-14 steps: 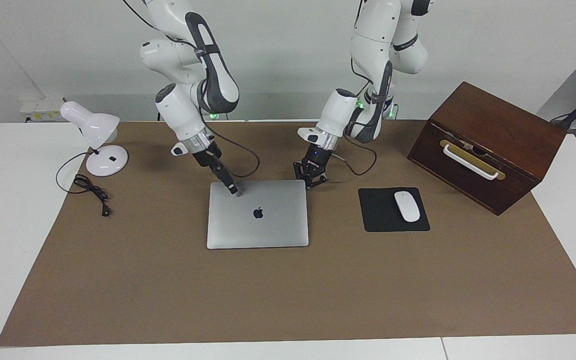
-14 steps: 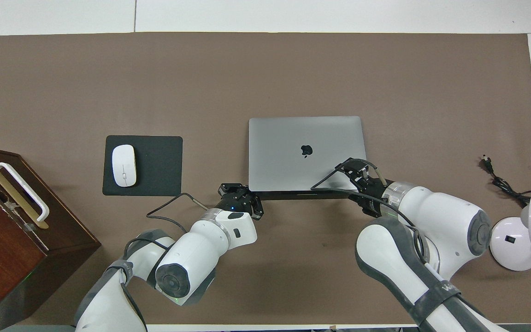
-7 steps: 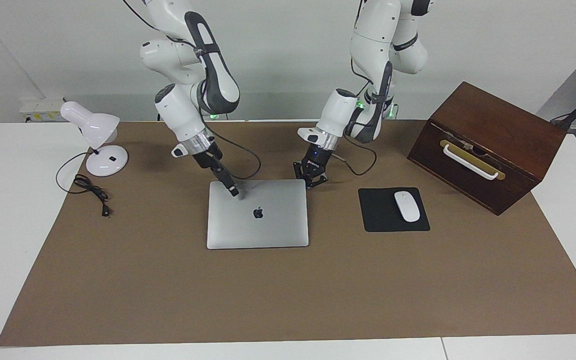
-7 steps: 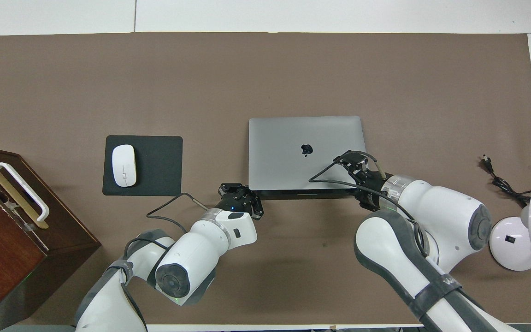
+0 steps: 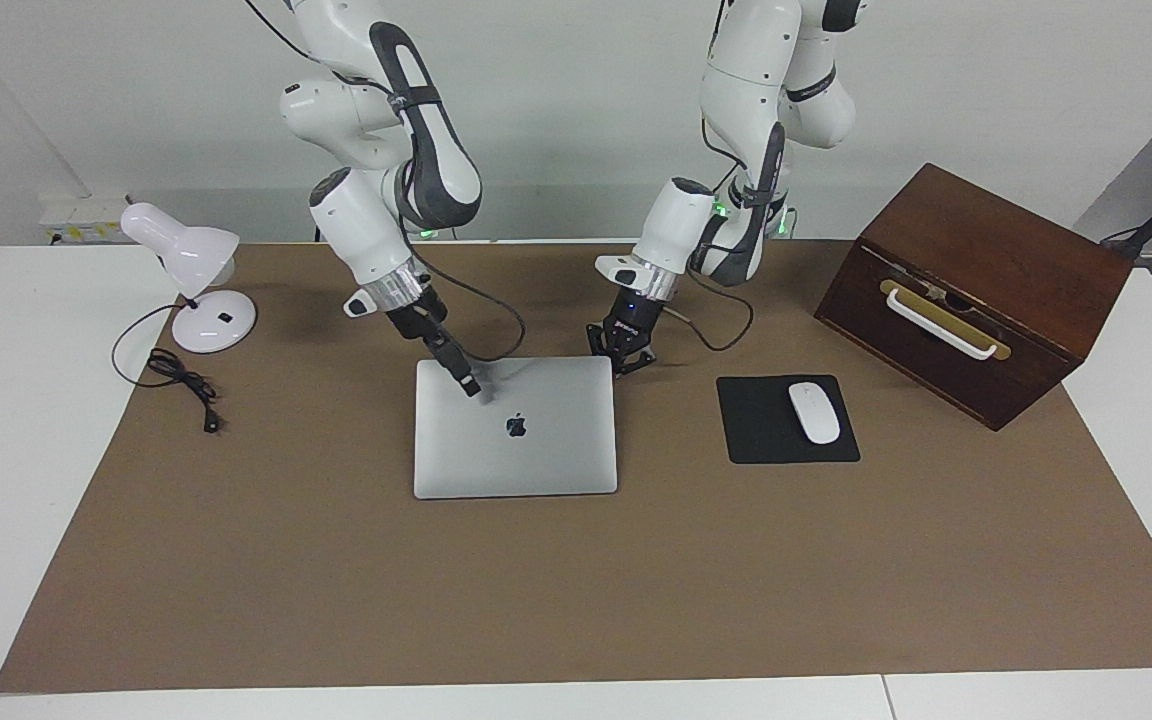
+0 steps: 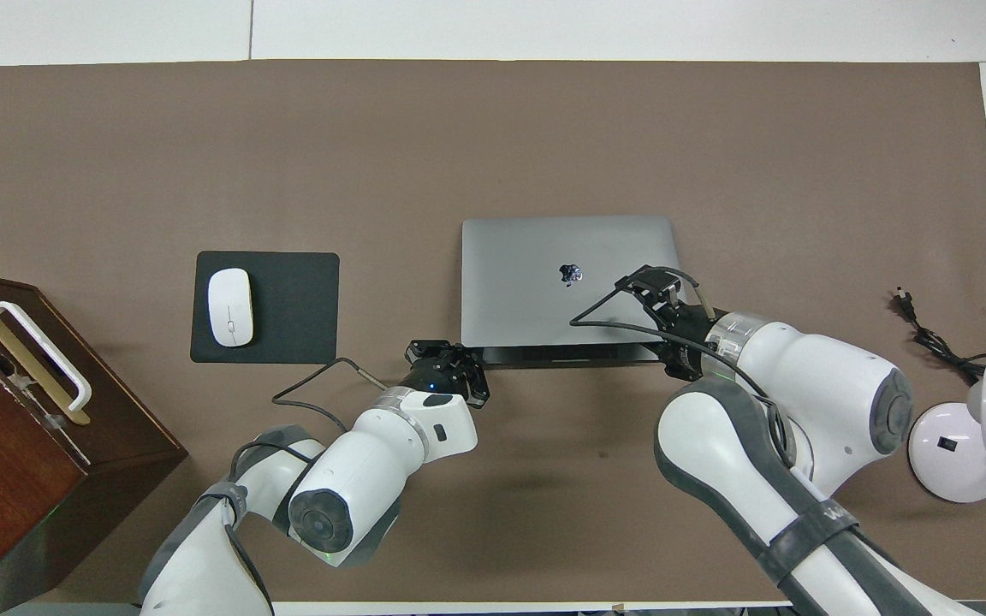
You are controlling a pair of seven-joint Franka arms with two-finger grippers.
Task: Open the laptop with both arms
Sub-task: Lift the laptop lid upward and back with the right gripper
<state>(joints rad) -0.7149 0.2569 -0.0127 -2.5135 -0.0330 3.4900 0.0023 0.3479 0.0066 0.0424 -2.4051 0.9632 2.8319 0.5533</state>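
Brown mat (image 5: 336, 600) covers tabletop; laptop (image 5: 536, 450) mid-mat, lid up a crack at edge nearest robots. Left gripper (image 5: 622, 362) clenched empty, pinning laptop's corner, prob. to stop base sliding. Right gripper (image 5: 471, 386) at lid's edge, prob. prying; fingers: cannot tell. Mouse pad (image 5: 766, 440) w/ mouse (image 5: 813, 412), wooden box (image 5: 976, 290), lamp (image 5: 191, 275): all well apart, nothing blocks lid swing.

Mouse (image 5: 814, 412) on pad (image 5: 786, 419), between laptop (image 5: 516, 430) and box (image 5: 971, 290).
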